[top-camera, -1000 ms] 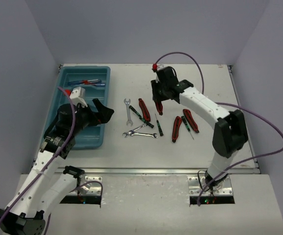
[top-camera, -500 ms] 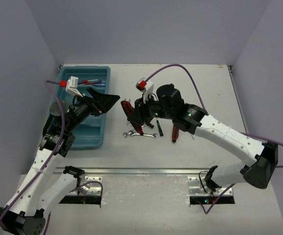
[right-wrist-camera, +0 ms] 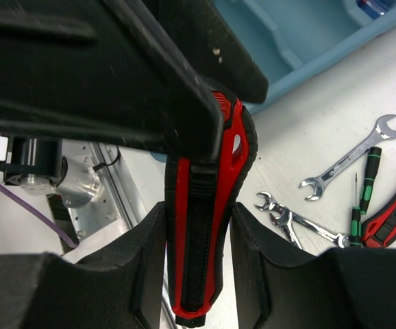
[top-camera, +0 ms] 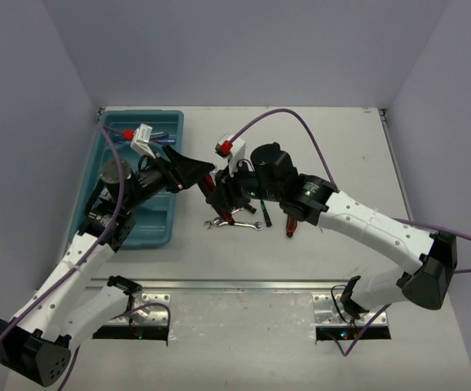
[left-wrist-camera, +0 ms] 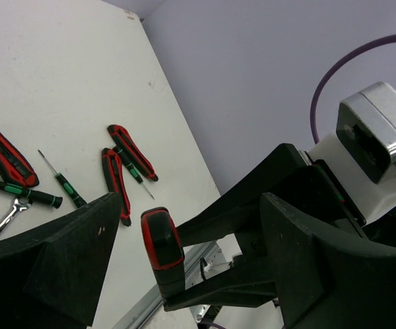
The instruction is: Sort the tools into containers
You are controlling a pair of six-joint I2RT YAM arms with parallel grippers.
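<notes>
Within right hand point(right-wrist-camera: 198, 274) — curved red-black utility knife

White table point(top-camera: 341, 138); we record the following lying directly on it.
- Teal-blue tray point(top-camera: 150, 235): left side, running lengthwise away from the near edge.
- Crossed pair of silver wrenches point(top-camera: 248, 225): mid-table, right of the tray.
- Single silver wrench point(right-wrist-camera: 349, 157): behind that pair.
- Black-green screwdriver point(top-camera: 265, 213): just right of the crossed pair.
- Two red-and-black utility knives point(left-wrist-camera: 114, 181): side by side, further right; we note a thin screwdriver point(left-wrist-camera: 140, 179) alongside one.
- One more red-and-black utility knife: near the wrenches.
</notes>
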